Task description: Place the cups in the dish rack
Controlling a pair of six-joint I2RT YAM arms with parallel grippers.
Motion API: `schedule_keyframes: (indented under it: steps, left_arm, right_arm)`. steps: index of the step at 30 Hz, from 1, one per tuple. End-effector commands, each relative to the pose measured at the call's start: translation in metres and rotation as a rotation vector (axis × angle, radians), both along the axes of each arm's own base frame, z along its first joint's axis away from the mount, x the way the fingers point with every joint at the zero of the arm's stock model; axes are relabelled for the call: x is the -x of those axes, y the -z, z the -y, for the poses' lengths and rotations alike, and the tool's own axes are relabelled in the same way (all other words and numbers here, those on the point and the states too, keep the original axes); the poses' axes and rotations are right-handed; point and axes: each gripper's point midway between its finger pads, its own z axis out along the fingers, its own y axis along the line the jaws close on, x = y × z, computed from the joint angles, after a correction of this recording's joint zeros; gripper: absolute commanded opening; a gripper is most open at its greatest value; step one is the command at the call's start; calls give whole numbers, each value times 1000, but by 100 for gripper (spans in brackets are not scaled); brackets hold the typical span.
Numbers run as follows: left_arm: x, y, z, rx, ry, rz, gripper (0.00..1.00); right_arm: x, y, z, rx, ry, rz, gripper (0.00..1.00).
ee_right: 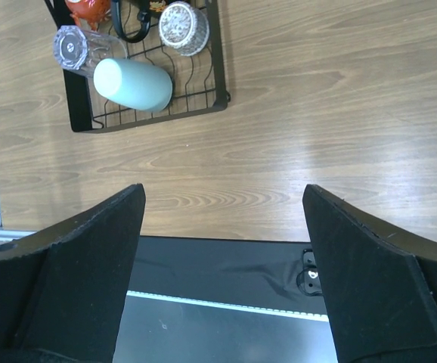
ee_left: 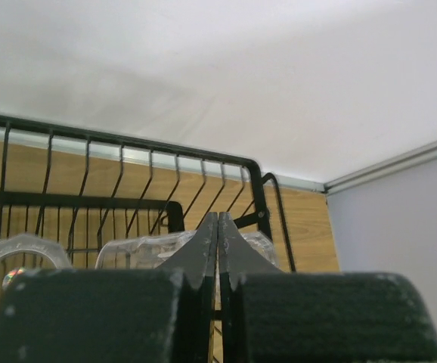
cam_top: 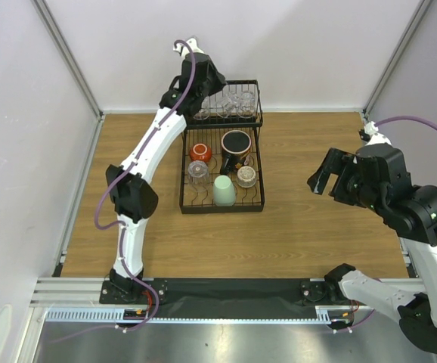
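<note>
The black wire dish rack [cam_top: 183, 184] stands at the back middle of the table. Its tray holds a red mug [cam_top: 199, 152], a black-rimmed mug [cam_top: 236, 143], a clear tumbler [cam_top: 198, 173], a mint-green cup [cam_top: 224, 190] and a small glass [cam_top: 246, 176]. More glasses [cam_top: 237, 103] sit in the raised basket. My left gripper [ee_left: 218, 215] hovers over that basket, shut with nothing between its fingers, just above a clear tumbler [ee_left: 139, 249]. My right gripper [ee_right: 224, 193] hangs open and empty over bare wood at the right.
White walls close in the back and sides, the back wall just behind the basket [ee_left: 128, 144]. A black mat [ee_right: 226, 265] and metal rail run along the near edge. In the right wrist view the rack's near corner [ee_right: 79, 98] holds the mint-green cup [ee_right: 133, 83].
</note>
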Motion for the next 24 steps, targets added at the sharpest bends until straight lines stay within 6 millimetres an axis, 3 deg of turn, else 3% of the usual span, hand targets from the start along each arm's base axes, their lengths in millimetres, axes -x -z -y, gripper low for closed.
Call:
schedule_keyframes:
  steps: [1,7,8,10,24]
  left_arm:
    - [4,-16,-6,65,-51,-10,0]
    - [4,-14,13,123,24,26,0]
    - [4,-22,15,133,28,34,0]
    - [3,-10,22,113,35,8,0]
    - [16,10,14,-140,-3,-3,0]
  right_arm:
    - [10,-13,20,21,49,50,91]
    - [10,-12,24,32,59,59,92]
    - [9,-11,22,38,52,52,92]
    - [7,-10,21,45,46,48,92]
    - [8,-8,25,66,51,47,93]
